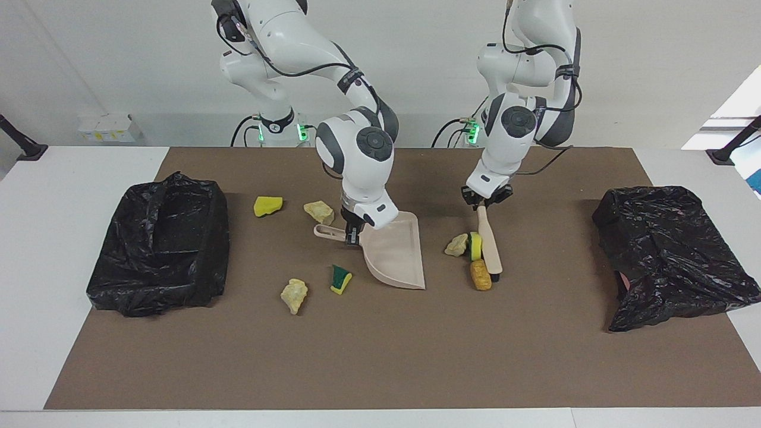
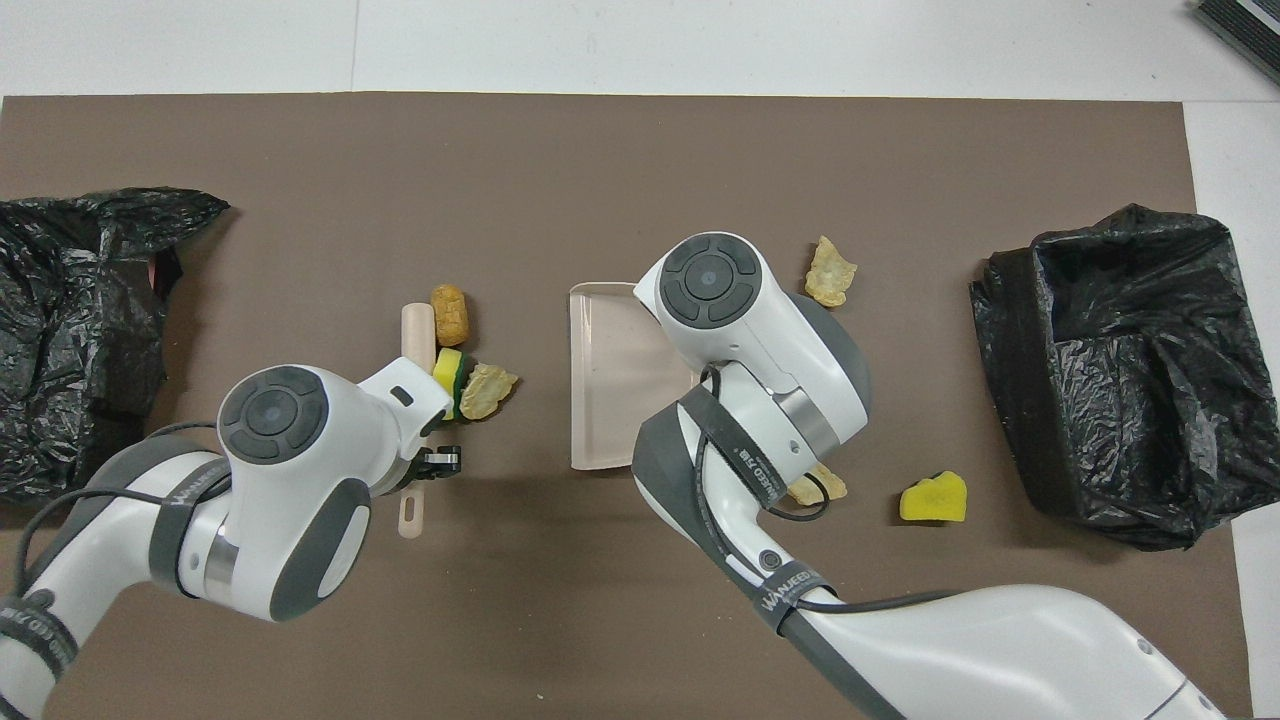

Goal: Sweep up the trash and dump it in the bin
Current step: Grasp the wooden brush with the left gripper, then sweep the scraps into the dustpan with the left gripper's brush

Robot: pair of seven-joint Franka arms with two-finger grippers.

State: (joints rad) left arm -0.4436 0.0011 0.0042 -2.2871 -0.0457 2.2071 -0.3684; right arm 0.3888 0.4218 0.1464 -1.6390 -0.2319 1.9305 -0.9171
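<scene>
Pushing on, the left gripper (image 1: 484,202), clamped on the brush (image 1: 490,245), may scatter three scraps (image 1: 469,249) short of the dustpan (image 1: 395,255), whose handle the right gripper (image 1: 352,235) grips

A dull brown mat (image 1: 380,356) is being shown spread over a white counter (image 1: 35,249). Beige is being displayed by the dustpan (image 1: 395,252) and by the brush (image 1: 490,244) alike. Just beside the brush, a green-and-yellow sponge wedge (image 1: 474,246), an orange-brown lump (image 1: 480,275) and a pale beige lump (image 1: 456,245) are being seen. A second green-and-yellow wedge (image 1: 340,279), a plain yellow sponge chunk (image 1: 267,205) and two pale yellowish-beige lumps (image 1: 295,295) are being shown around the dustpan. Glossy, crinkled black is being worn by the two bin liners (image 1: 160,244). White shells with dark grey joints are being shown on both arms (image 2: 760,340), with black fingers (image 1: 352,236) below.
</scene>
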